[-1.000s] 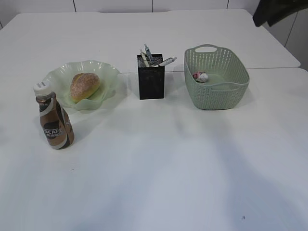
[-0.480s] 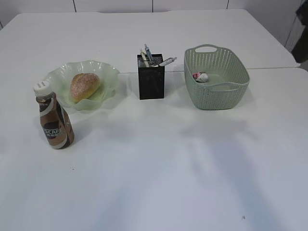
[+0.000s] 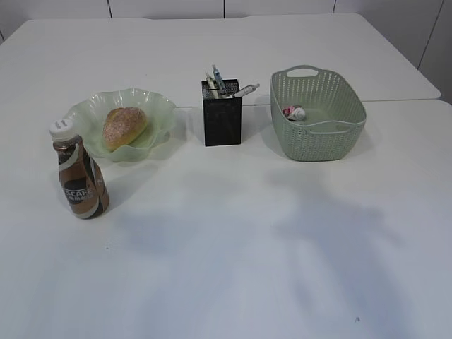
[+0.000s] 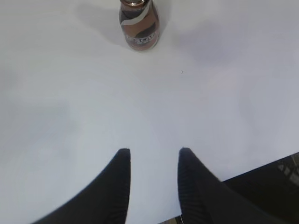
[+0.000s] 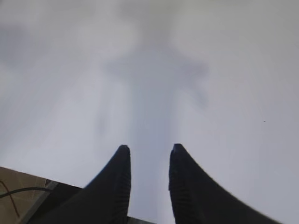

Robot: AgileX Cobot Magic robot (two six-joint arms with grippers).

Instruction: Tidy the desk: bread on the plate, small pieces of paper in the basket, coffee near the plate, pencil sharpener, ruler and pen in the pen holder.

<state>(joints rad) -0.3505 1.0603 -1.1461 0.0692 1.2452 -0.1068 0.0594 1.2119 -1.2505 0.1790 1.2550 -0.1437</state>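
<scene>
One bread roll (image 3: 124, 126), plate (image 3: 159, 107), coffee bottle (image 3: 79, 173), pen holder (image 3: 222, 123), basket (image 3: 349, 131), paper ball (image 3: 294, 112).

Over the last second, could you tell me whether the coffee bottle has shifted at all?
No. The coffee bottle stands upright at the same spot in front of the plate's left edge, with the same gap to the pen holder.

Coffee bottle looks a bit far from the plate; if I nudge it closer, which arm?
Left. The coffee bottle stands upright straight ahead of the left tool, which is open. The right wrist view shows only bare table.
</scene>
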